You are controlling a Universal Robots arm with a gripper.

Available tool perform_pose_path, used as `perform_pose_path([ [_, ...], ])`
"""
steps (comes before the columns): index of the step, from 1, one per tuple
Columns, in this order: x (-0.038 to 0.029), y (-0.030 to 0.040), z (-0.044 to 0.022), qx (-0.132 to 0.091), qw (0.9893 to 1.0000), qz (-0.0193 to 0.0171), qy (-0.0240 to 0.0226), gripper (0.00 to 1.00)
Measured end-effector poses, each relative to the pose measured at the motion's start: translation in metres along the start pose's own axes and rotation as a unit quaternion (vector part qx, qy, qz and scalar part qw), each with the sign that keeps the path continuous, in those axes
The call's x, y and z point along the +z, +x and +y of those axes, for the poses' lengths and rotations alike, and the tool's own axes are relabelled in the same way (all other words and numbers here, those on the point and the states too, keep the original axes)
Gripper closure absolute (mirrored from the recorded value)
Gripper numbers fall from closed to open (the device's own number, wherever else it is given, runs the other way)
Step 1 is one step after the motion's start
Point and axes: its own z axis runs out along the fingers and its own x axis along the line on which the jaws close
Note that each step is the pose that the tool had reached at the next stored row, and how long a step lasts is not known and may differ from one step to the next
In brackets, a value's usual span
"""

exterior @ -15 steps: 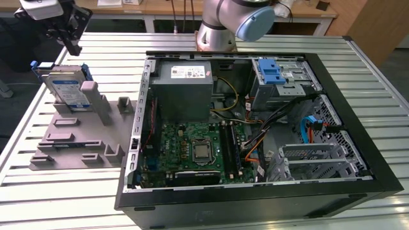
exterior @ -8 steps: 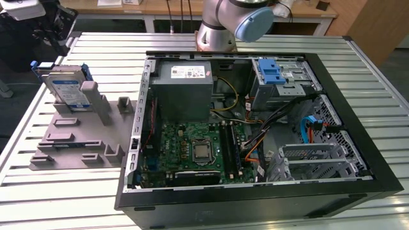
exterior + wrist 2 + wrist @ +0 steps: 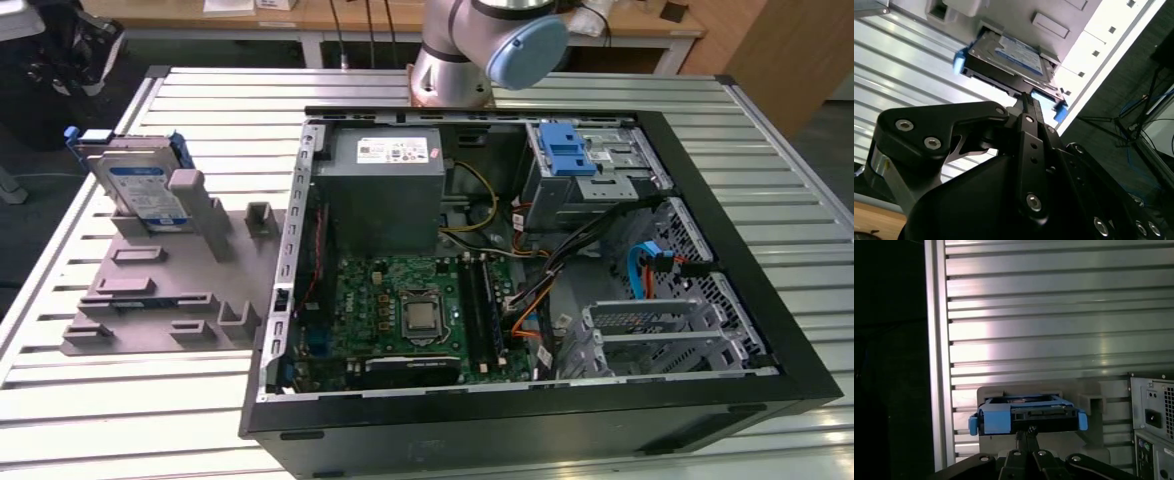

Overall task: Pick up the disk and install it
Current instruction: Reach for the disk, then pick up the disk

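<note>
Hovering | gripper (image 3: 1027,432) clenched, grasping nothing | disk (image 3: 139,190) upright in grey stand (image 3: 147,300)

So the table (image 3: 627,88) is one of those ribbed aluminium slat tops. Two things sit straight on it: a black PC tower (image 3: 534,435) lying on its side with the panel off, and just beside it, on the exterior view's left, a grey slotted holder plate (image 3: 147,300).
</note>
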Motion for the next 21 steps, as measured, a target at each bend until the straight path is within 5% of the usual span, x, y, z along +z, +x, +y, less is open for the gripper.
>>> perform_pose_path([
  [3,0.0003,0.0064,-0.0003,0.0,1.0,0.0001,0.0,0.89],
  [17,0.0003,0.0066,-0.0003,-0.001,1.0,0.0,0.0,0.89],
  [21,0.0004,0.0067,-0.0003,-0.019,0.9998,0.0009,-0.0002,0.89],
])
